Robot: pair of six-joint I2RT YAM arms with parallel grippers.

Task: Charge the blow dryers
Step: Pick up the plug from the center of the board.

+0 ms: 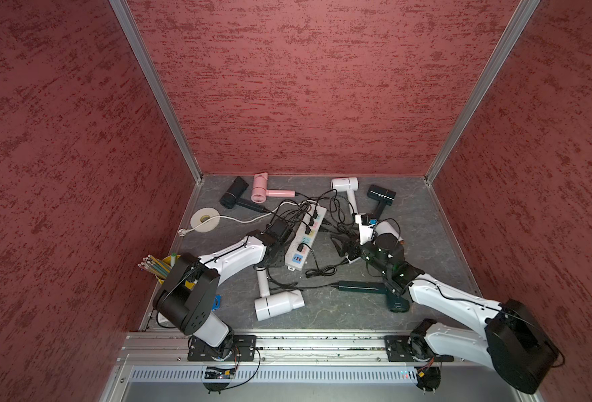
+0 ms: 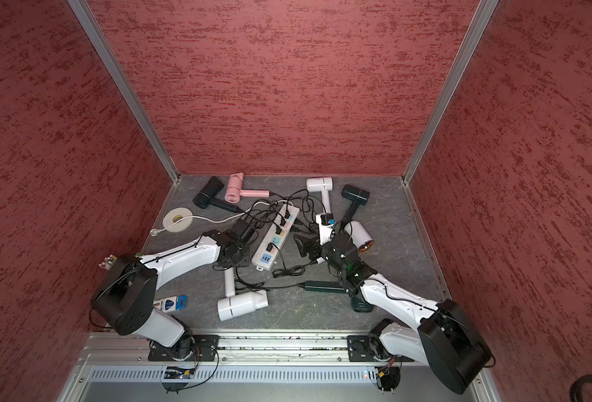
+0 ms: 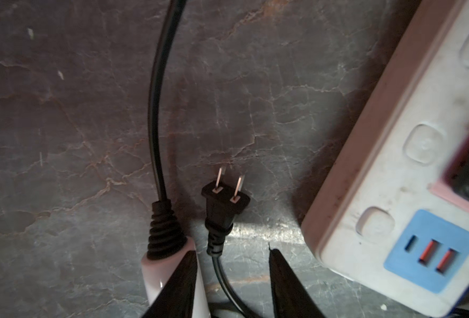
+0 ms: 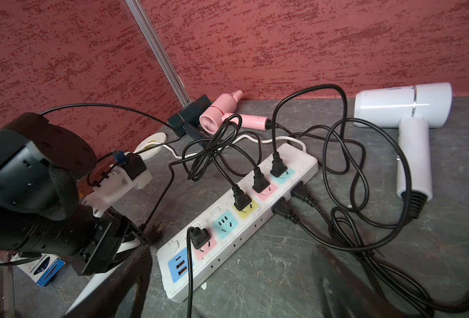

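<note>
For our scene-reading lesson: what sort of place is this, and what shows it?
Probably a robot test cell: left arm and right arm mounted on an aluminium rail, red panel walls boxing in a small table, blow dryers and a power strip laid out.

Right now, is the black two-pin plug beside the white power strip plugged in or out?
Out. Both pins of the black two-pin plug are bare; it is beside the white power strip, in no socket.
</note>
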